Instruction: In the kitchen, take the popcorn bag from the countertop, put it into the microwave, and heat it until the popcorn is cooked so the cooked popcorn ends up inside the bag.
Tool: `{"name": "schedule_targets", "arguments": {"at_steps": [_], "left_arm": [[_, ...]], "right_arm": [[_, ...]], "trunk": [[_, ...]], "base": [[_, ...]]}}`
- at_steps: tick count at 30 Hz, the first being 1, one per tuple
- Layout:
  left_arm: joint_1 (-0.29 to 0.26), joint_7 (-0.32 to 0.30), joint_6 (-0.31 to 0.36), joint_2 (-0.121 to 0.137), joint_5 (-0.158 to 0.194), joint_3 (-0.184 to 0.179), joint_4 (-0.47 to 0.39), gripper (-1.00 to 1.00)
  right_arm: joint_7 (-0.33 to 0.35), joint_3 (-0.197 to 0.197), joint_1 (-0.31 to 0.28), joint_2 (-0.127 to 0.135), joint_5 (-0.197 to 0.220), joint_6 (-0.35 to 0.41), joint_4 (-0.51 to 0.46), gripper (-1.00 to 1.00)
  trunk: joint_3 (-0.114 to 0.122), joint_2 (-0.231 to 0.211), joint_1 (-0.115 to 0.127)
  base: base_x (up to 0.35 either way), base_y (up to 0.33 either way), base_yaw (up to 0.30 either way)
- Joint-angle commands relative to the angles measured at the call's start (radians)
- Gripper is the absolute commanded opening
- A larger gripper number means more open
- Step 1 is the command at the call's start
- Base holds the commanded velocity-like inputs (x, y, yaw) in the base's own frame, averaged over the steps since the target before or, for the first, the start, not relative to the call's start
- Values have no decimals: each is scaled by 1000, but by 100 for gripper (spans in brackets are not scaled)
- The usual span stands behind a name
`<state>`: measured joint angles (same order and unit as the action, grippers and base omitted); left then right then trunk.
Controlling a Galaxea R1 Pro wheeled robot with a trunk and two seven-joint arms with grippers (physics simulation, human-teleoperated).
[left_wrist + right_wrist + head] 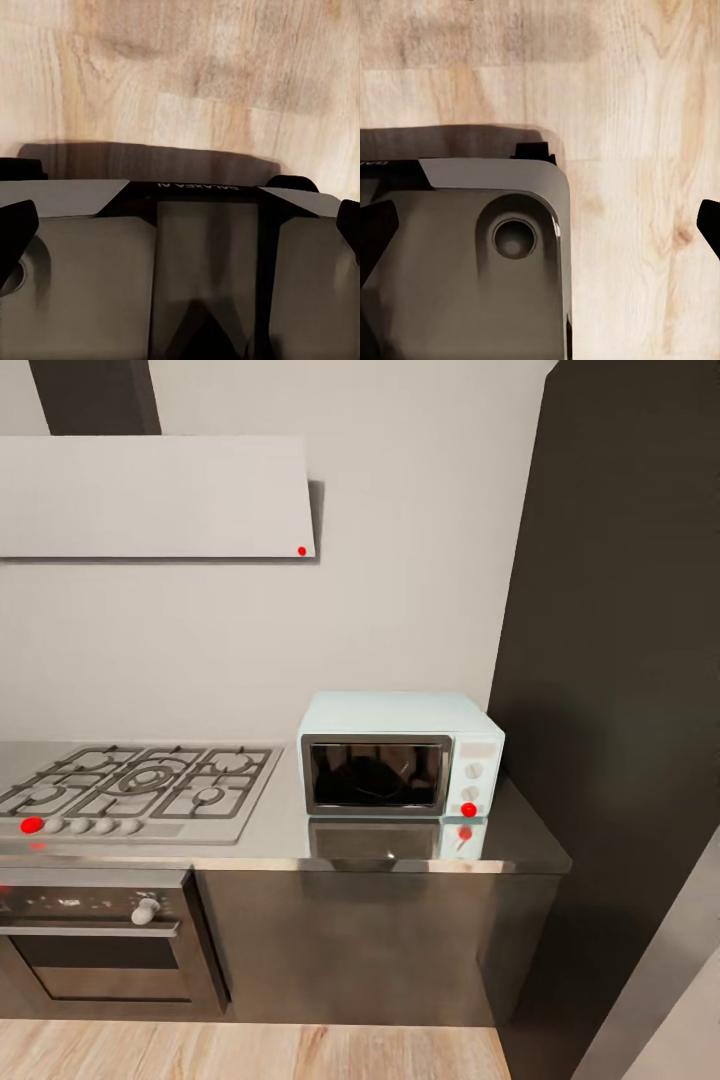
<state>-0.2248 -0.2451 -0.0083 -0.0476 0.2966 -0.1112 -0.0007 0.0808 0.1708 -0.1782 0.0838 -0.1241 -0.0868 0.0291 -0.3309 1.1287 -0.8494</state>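
Kitchen approach | mint-white microwave (pixel 400 753) was seen at centre-right on the steel countertop (pixel 270 830), door closed | beside a gas hob (pixel 140 788) | popcorn bag not located | finger tips (pixel 19 225) widely parted in both wrist views over wood floor (pixel 645 90) | bag search judged advisable first.

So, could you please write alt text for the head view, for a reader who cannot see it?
A small mint-white microwave with its door shut stands on a grey steel countertop, near the counter's right end beside a dark tall panel. To its left lies a gas hob, with a built-in oven below, a pale hood above, and wooden floor in front.
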Motion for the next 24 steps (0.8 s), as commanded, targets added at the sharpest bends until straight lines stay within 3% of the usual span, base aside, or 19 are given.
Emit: {"name": "schedule_targets", "arguments": {"at_steps": [1, 10, 13, 16, 18, 19, 22, 24], "left_arm": [[-1, -2, -1, 0, 10, -8, 1, 100], [-1, -3, -1, -1, 9, -9, 1, 100], [-1, -2, -1, -1, 10, -9, 1, 100], [-1, -2, -1, -1, 10, -8, 1, 100], [-1, -2, -1, 0, 10, -8, 1, 100], [-1, -2, -1, -1, 10, -8, 1, 100], [-1, -2, -1, 0, 10, -8, 1, 100], [-1, -2, -1, 0, 10, -8, 1, 100]], "right_arm": [[2, 9, -1, 1, -10, -6, 3, 100], [8, 10, -1, -6, -31, -6, -3, 100], [11, 10, -1, -16, -36, -1, -63, 100], [19, 10, -1, -20, -80, 52, -257, 100], [21, 11, -1, -21, -117, 140, -408, 100], [23, 11, -1, -24, -128, 215, -528, 100], [35, 9, -1, -44, -133, 325, -688, 100], [82, 9, -1, -68, -135, 458, -868, 100]], "trunk": [[-1, 1, 0], [-1, 1, 0], [-1, 1, 0], [-1, 1, 0], [-1, 1, 0], [-1, 1, 0], [-1, 1, 0], [-1, 1, 0]], "base": [[0, -2, 0], [0, 0, 0], [0, 0, 0], [0, 0, 0], [0, 0, 0], [0, 0, 0], [0, 0, 0], [0, 0, 0]]}}
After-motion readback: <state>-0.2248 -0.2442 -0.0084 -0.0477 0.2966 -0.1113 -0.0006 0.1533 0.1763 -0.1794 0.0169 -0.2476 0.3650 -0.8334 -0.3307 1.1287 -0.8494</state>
